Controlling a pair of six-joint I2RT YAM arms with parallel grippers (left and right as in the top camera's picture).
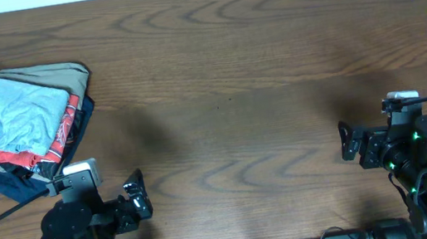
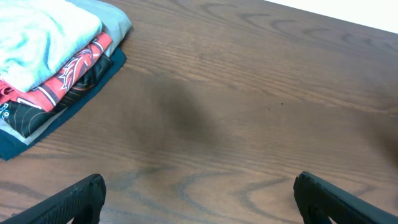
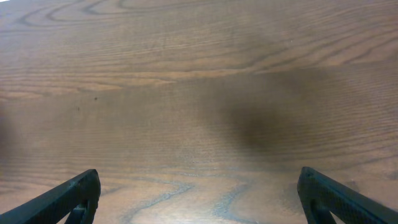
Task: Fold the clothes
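Note:
The pale blue T-shirt [image 1: 8, 115] lies folded on top of a stack of garments at the table's far left; it also shows in the left wrist view [image 2: 43, 34] at the upper left. My left gripper [image 1: 134, 199] is open and empty near the front edge, to the right of and below the stack; its fingers [image 2: 198, 193] frame bare wood. My right gripper [image 1: 351, 144] is open and empty at the front right, over bare table [image 3: 198, 193].
Under the blue shirt lie a red shirt with white lettering [image 1: 62, 141], a khaki garment [image 1: 48, 74] and a navy garment [image 1: 5, 184]. The wooden table [image 1: 232, 75] stretches between the stack and the right arm.

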